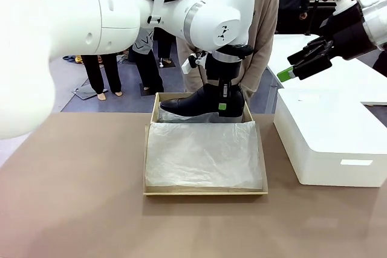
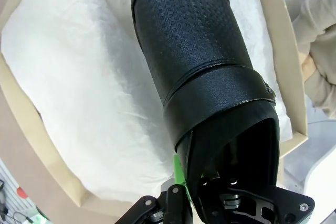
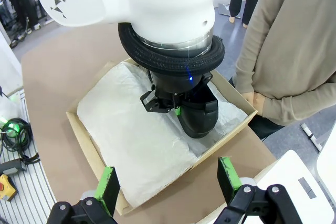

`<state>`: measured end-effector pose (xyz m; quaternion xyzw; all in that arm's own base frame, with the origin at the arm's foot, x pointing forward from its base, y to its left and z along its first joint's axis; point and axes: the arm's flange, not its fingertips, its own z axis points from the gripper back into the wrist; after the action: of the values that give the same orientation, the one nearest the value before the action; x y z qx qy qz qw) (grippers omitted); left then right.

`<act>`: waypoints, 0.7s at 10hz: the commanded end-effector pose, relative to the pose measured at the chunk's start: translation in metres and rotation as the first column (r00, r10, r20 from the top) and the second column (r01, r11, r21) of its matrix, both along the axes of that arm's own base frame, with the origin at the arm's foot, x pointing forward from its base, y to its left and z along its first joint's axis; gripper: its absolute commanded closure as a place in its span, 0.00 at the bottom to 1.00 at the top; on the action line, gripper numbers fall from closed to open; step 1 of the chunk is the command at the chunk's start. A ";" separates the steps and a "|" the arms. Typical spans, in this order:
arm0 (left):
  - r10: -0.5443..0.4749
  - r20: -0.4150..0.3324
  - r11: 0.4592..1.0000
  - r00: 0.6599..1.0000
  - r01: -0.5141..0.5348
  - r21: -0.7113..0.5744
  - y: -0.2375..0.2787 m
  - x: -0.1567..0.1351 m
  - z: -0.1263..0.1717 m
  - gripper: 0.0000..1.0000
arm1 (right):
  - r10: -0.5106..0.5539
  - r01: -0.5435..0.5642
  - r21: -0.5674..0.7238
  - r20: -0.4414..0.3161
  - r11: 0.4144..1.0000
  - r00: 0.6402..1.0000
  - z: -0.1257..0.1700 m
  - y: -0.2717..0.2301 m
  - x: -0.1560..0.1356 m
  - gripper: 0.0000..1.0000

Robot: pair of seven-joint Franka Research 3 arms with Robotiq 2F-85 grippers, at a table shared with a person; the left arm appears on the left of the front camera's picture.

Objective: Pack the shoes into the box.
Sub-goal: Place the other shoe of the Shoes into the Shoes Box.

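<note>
Brown table (image 1: 72,197): shoe (image 1: 193,104) over tissue-lined box (image 1: 205,192)

Rounded glossy white arms (image 1: 91,22) end in black ribbed wrist rings (image 3: 170,59) and black fingers (image 3: 108,184) faced with green.

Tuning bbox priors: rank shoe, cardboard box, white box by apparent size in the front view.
1-2. cardboard box and white box: similar; the white box is cut off at the frame edge, so unranked.
3. shoe: clearly smallest.
</note>
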<state>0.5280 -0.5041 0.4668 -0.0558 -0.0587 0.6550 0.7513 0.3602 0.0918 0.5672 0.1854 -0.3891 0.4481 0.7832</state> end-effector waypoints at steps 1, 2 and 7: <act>0.068 -0.010 0.998 0.998 -0.068 -0.003 -0.008 0.005 0.005 1.00 | 0.023 -0.023 0.016 0.015 1.000 1.000 -0.001 -0.001 0.004 0.00; 0.060 -0.016 0.998 0.998 -0.060 0.000 -0.008 0.007 0.002 1.00 | 0.023 -0.023 0.016 0.015 1.000 1.000 -0.001 -0.001 0.004 0.00; 0.072 -0.072 0.997 0.995 -0.072 -0.006 -0.014 0.016 -0.023 1.00 | 0.023 -0.023 0.016 0.015 1.000 1.000 -0.001 -0.001 0.004 0.00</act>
<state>0.5376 -0.5097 0.4351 -0.0406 -0.0389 0.6615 0.7479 0.3602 0.0918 0.5672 0.1854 -0.3891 0.4481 0.7832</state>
